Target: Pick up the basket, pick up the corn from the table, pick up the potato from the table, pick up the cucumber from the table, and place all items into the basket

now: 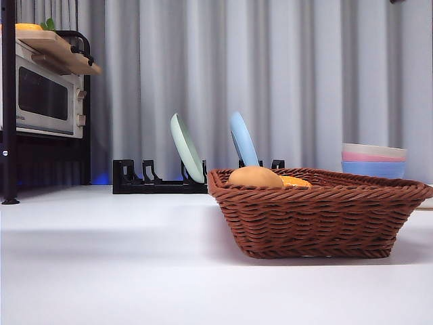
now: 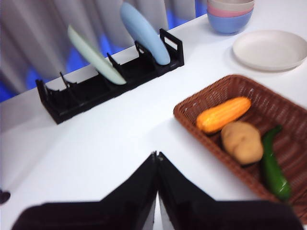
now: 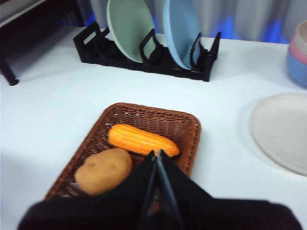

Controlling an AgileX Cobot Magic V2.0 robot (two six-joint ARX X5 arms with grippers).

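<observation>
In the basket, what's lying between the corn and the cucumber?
The potato lies between them: the corn is on one side of it and the cucumber on the other, all inside the basket. The left wrist view shows this best.

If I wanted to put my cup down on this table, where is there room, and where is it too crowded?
Widest bare table lies in front of the dish rack and beside the basket, toward the oven. A narrower strip runs between rack and basket. Crowded: the basket holds corn, potato and cucumber; a plate and bowls fill the far corner.
</observation>
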